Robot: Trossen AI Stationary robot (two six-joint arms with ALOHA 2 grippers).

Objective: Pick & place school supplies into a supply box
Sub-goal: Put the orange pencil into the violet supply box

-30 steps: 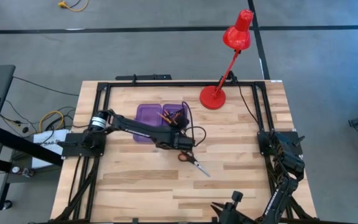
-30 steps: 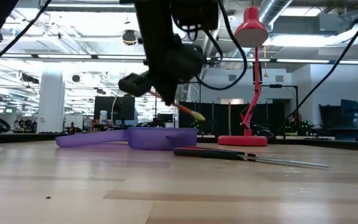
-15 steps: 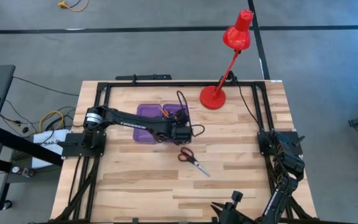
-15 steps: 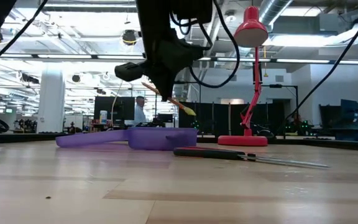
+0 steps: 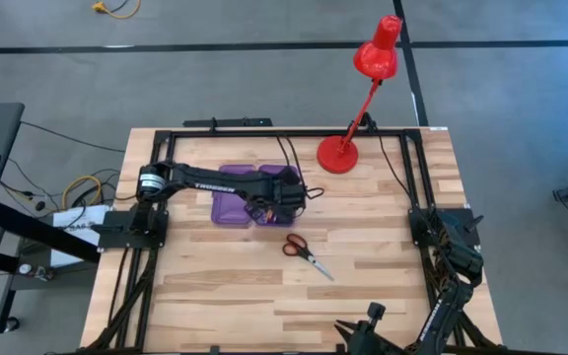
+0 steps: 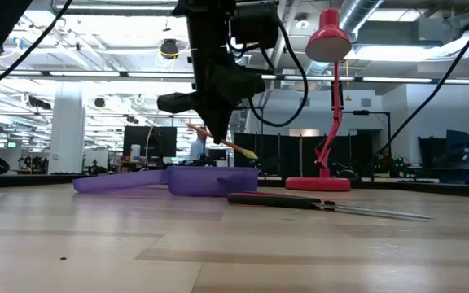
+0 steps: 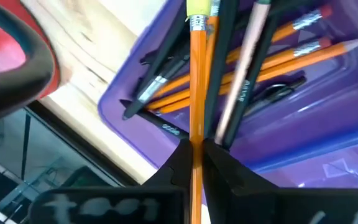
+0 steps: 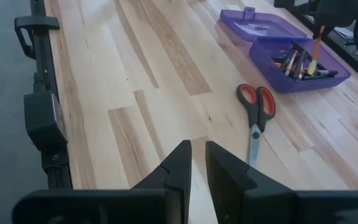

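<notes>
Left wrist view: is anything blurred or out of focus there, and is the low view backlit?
Left wrist view: the held pencil is sharp, the red lamp base blurred. Low view: the left gripper is a dark silhouette against bright ceiling lights.

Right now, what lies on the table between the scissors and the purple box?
Nothing: in the high view only bare wood separates the scissors from the purple box. The right wrist view shows this too.

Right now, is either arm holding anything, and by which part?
Left fingers pinch an orange pencil along its shaft, eraser end pointing down over the case. Right gripper holds nothing.
</notes>
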